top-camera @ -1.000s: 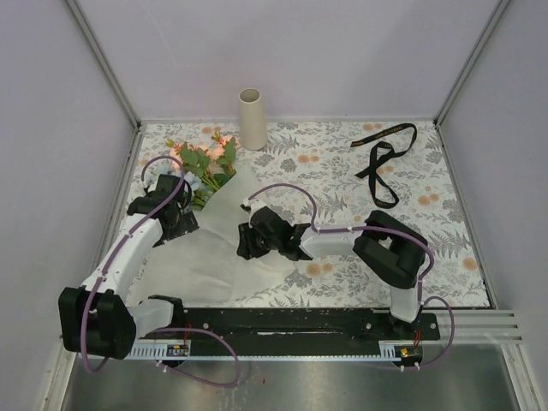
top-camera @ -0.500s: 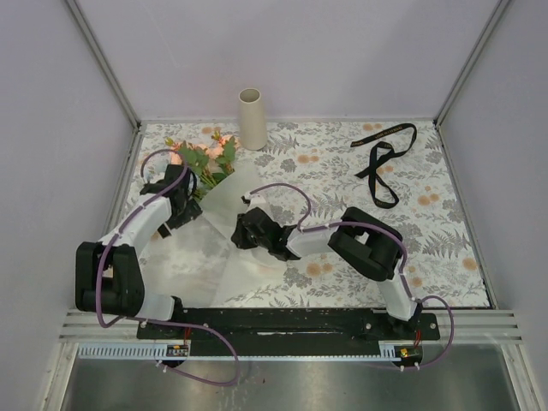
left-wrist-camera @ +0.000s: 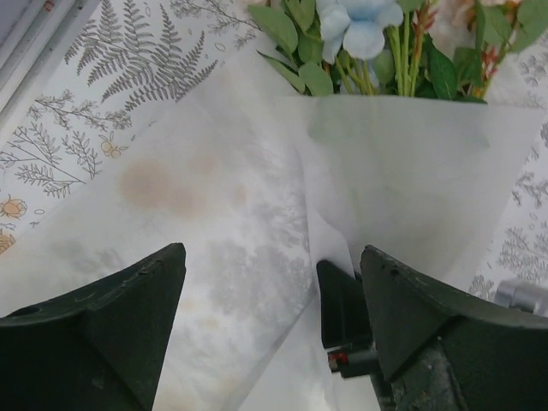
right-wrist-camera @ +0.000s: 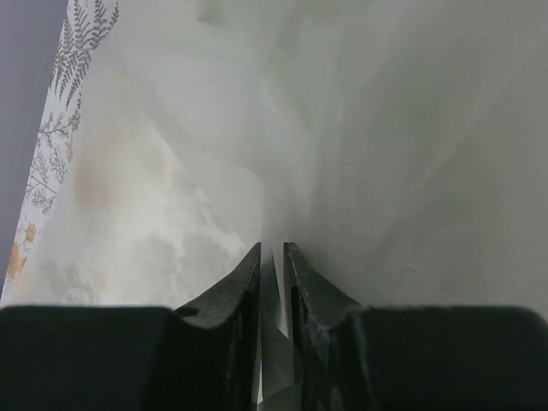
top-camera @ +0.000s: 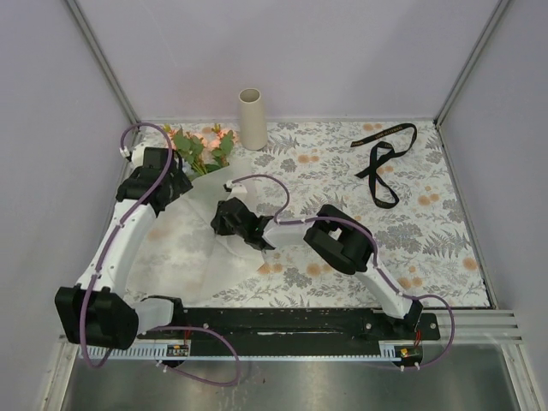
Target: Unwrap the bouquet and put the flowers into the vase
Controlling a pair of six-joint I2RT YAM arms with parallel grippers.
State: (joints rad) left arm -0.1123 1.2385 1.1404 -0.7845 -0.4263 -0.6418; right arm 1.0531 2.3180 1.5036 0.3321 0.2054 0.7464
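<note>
Left of centre, the right gripper [right-wrist-camera: 272, 253] pinches the paper [top-camera: 184, 253], seemingly to peel it back; the left gripper [left-wrist-camera: 267, 257] gapes near the flowers [top-camera: 204, 145].

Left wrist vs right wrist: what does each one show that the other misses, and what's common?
Only left wrist: the flowers, a pale-blue bloom with green stems and leaves, poking out of the white paper wrapping; the left hand, fingers wide apart above the paper. Only right wrist: a clear view of the right hand, fingers nearly together, pinching a fold of that wrapping. Both: the wrapping spread over the fern-print table cover.
</note>
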